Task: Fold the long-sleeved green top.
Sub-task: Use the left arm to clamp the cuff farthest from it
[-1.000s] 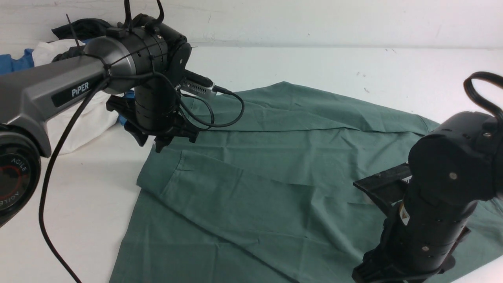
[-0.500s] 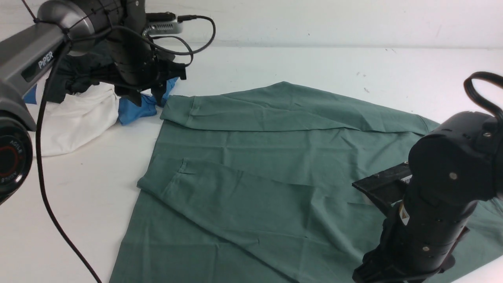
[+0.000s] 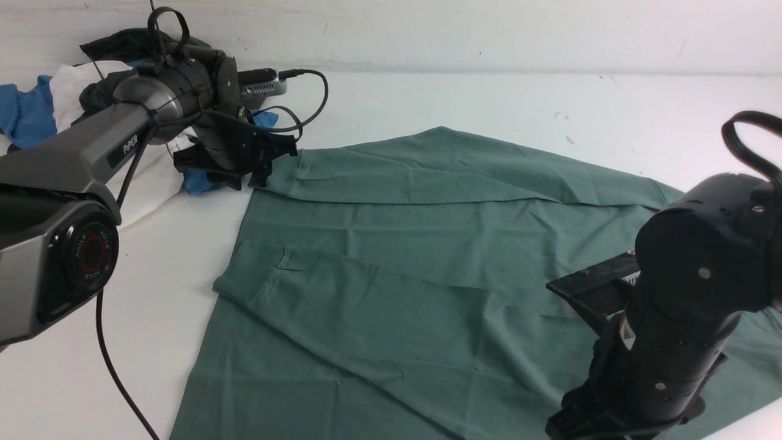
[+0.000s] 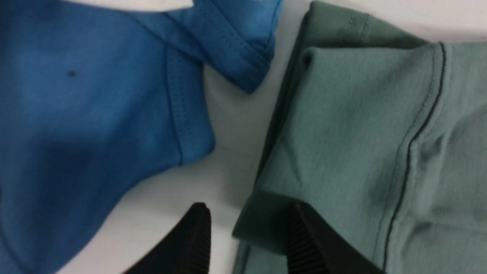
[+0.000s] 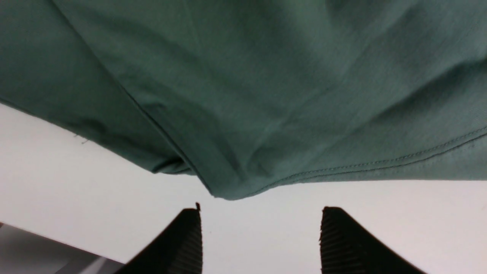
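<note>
Surface: white worktop [image 3: 489, 98]
Middle: green long-sleeved top [image 3: 427, 263], spread flat
Far left: blue garment [image 3: 24, 116], white garment [image 3: 68, 85], dark garment [image 3: 116, 41], heaped

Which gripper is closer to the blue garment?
Left. The left gripper is right beside the blue garment; the right gripper is at the opposite edge of the green long-sleeved top.

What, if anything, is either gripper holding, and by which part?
Nothing is held: the left gripper stands open astride a cuff corner of the green long-sleeved top, and the right gripper stands open just short of its hem.
</note>
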